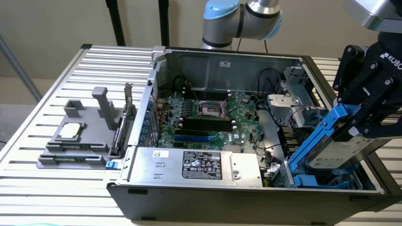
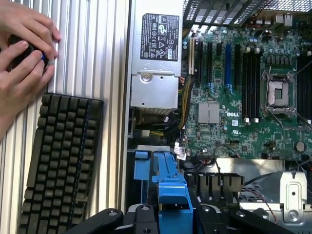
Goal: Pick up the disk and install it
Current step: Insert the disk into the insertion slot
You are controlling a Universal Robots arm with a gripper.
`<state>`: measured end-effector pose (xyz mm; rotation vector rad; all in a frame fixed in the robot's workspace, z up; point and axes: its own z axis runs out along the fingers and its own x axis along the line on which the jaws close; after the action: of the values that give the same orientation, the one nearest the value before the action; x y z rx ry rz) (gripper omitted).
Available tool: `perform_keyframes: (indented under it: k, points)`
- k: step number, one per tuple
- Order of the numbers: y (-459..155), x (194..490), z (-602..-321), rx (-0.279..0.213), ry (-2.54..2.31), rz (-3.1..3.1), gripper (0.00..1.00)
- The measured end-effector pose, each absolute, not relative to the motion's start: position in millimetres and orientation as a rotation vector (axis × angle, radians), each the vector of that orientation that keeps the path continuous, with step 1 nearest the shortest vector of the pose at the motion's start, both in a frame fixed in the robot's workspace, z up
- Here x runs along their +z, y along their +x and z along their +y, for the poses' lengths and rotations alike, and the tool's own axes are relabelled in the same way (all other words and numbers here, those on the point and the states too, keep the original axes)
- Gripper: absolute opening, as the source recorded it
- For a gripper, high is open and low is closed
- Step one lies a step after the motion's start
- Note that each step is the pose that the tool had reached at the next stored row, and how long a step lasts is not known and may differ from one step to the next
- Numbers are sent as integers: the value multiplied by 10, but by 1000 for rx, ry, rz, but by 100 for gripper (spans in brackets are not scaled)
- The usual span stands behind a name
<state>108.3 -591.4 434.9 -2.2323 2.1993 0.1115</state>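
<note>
Partly closed fingers (image 1: pixel 375 128) are clamping the tilted disk (image 1: pixel 342 153) over the case's (image 1: pixel 188 197) bay (image 1: pixel 326 181), exterior view's right. The installing step is running, and it is likely calling for alignment.

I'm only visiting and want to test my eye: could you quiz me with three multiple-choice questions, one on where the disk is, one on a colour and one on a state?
1. Where is the disk?
A) at the exterior view's left
B) at the exterior view's right
C) dead centre

2. Its carrier rails are:
A) red
B) blue
C) yellow

3. The computer case is:
A) open
B) closed
C) upside down

Answers:
1 B: the gripper holds it tilted over the case's corner there.
2 B: bright blue plastic frames it.
3 A: the motherboard shows inside.
</note>
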Motion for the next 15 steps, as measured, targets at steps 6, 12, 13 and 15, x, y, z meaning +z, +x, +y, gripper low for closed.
perform_keyframes:
  k: [6,12,13,15]
  points:
    - [1084,4341,-5909,114,-2231,2198,33]
    - [1084,4335,-5905,117,-2230,2196,33]
    - [1084,4332,-5905,118,-2229,2196,33]
    - [1084,4328,-5905,120,-2228,2195,33]
